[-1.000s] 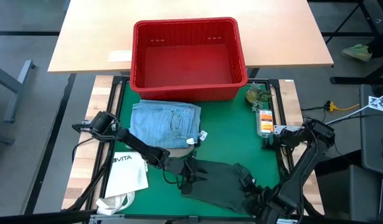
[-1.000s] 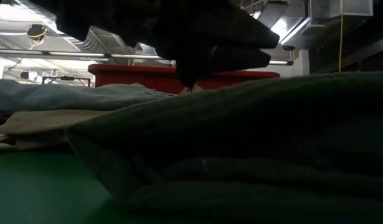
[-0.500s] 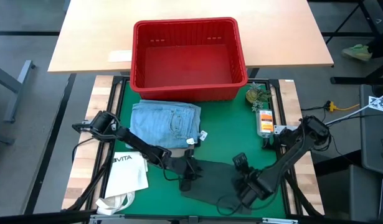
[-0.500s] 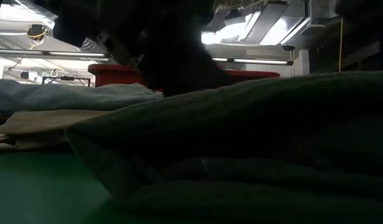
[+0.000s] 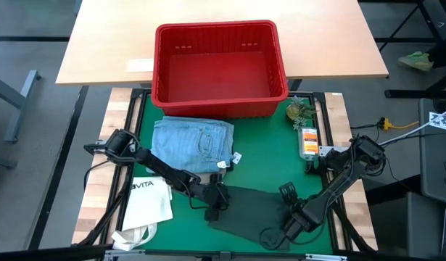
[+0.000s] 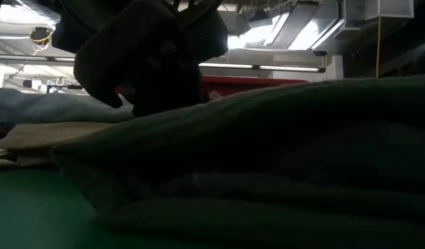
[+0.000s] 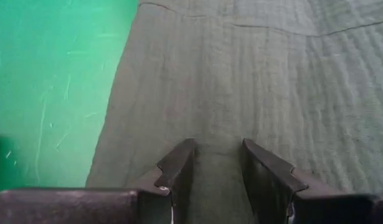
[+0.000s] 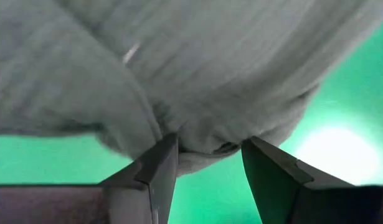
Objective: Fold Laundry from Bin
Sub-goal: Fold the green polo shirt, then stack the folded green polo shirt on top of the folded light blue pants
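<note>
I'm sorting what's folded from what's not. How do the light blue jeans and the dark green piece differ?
The light blue jeans lie as a neat folded rectangle just in front of the bin; the dark green piece lies spread out, irregular, near the table's front edge. No tool touches the jeans; the left tool sits at the green piece's left edge and the right tool at its right. Both lie on the green mat.

Overhead looking down, table-level low view, two wrist close-ups
</note>
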You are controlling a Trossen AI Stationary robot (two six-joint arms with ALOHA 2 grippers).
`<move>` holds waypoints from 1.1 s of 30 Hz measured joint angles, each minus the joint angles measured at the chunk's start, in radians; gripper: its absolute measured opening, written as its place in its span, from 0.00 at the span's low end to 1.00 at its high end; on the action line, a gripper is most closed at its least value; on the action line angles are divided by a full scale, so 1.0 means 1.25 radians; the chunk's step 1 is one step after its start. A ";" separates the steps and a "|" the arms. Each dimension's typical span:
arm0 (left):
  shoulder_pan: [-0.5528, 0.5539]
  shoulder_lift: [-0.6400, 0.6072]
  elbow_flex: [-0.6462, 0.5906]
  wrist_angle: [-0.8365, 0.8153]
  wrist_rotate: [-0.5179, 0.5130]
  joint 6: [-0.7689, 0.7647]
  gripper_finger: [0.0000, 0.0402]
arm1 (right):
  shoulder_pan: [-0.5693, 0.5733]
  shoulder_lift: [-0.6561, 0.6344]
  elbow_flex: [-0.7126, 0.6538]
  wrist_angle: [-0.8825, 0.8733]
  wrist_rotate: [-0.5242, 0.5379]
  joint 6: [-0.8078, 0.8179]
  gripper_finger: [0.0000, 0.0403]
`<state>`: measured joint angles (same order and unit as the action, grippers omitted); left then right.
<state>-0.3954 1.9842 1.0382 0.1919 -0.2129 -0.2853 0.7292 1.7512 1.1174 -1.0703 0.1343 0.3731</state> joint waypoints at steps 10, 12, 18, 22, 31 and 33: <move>-0.002 -0.002 0.000 -0.014 -0.006 0.000 0.32 | 0.003 0.000 -0.047 0.069 -0.033 0.020 0.45; -0.002 -0.004 0.000 -0.018 -0.003 -0.001 0.32 | 0.003 -0.011 -0.036 0.034 -0.029 0.014 0.45; -0.002 -0.030 0.001 -0.036 -0.001 -0.001 0.32 | 0.010 -0.080 -0.006 -0.024 0.008 0.034 0.44; -0.002 -0.076 0.005 -0.037 0.003 -0.002 0.32 | 0.010 -0.125 0.003 -0.020 0.003 0.056 0.45; -0.004 -0.158 0.007 -0.036 0.047 -0.156 0.32 | 0.010 -0.142 0.004 0.079 -0.106 0.064 0.45; -0.006 -0.159 0.007 -0.037 0.056 -0.194 0.34 | 0.010 -0.142 0.004 0.125 -0.118 0.064 0.44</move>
<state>-0.4030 1.7851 1.0466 0.1458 -0.1428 -0.5281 0.7418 1.5738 1.1221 -0.9138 -0.0132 0.4530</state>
